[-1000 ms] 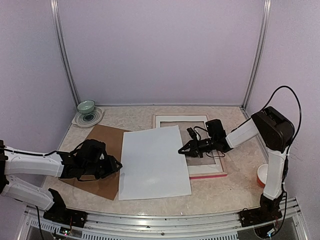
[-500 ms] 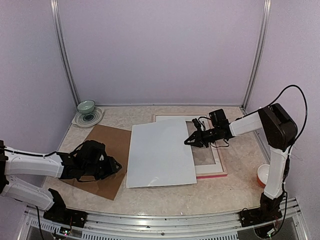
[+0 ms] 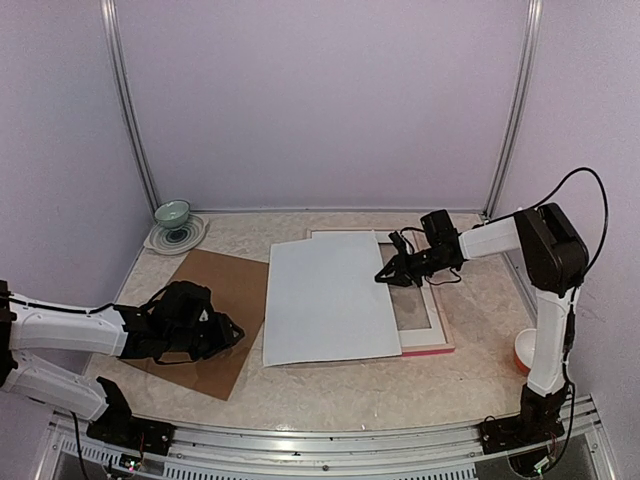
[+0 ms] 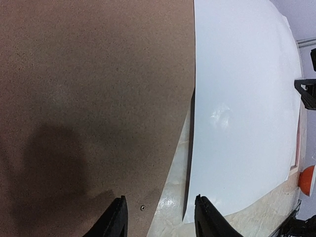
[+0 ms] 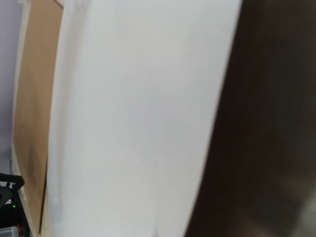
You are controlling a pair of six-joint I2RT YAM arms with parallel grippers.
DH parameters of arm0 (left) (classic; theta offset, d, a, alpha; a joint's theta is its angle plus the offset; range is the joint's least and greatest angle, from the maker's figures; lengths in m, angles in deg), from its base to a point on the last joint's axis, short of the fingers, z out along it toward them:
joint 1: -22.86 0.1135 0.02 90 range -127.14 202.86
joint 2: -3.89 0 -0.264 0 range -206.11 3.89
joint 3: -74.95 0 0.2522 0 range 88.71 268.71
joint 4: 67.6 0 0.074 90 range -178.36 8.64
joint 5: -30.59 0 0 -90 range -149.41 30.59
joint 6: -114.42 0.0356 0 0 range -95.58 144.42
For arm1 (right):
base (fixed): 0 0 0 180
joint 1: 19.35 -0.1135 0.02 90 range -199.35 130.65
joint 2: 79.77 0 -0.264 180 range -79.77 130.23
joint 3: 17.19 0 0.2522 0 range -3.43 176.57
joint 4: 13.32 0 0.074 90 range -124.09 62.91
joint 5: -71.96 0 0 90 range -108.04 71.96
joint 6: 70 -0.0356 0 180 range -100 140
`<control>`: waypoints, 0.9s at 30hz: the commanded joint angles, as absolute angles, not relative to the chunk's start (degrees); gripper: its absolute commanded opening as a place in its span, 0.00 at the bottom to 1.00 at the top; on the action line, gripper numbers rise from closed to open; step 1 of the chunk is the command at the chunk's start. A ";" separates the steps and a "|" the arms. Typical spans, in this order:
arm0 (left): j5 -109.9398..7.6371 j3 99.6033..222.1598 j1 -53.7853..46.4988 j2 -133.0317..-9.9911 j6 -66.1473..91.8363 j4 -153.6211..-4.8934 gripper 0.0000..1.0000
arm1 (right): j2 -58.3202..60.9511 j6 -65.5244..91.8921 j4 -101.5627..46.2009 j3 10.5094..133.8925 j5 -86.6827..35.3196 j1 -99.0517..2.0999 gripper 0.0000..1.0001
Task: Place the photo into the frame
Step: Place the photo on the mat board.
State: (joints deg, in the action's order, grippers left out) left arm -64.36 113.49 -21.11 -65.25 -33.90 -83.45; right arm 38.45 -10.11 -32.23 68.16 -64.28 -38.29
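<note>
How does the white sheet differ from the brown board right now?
The photo shows a plain white side; the brown board is matte brown. The photo partly covers the frame; the brown board lies left of it. The right tool is shut on the photo's right edge; the left tool is open over the brown board. Both are large flat rectangles.

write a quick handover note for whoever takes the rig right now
Right gripper: shut on the right edge of the photo, which lies white side up.
Left gripper: open, holding nothing, over the right edge of the brown backing board.
Frame: lying flat at the right, its left part covered by the photo.
Done: photo is partly over the frame.
Left: line it up with the frame, lay it inside, release.
</note>
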 commanded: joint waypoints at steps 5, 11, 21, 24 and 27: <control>-64.69 112.43 -21.78 -65.45 -34.41 -82.35 0.47 | 41.64 -5.86 -39.43 73.61 -61.51 -36.37 0.04; -64.78 111.88 -21.88 -65.17 -34.59 -82.25 0.47 | 42.76 -4.40 -40.79 74.21 -60.87 -35.26 0.05; -64.69 111.65 -21.87 -65.31 -34.55 -81.85 0.47 | 43.51 -1.06 -45.10 76.88 -58.57 -34.20 0.05; -64.45 111.64 -21.88 -65.70 -34.59 -81.80 0.47 | 43.30 -0.46 -45.79 77.28 -57.94 -34.20 0.05; -64.42 111.56 -21.88 -65.81 -34.56 -81.80 0.47 | 42.78 -0.10 -46.58 77.34 -56.79 -34.14 0.05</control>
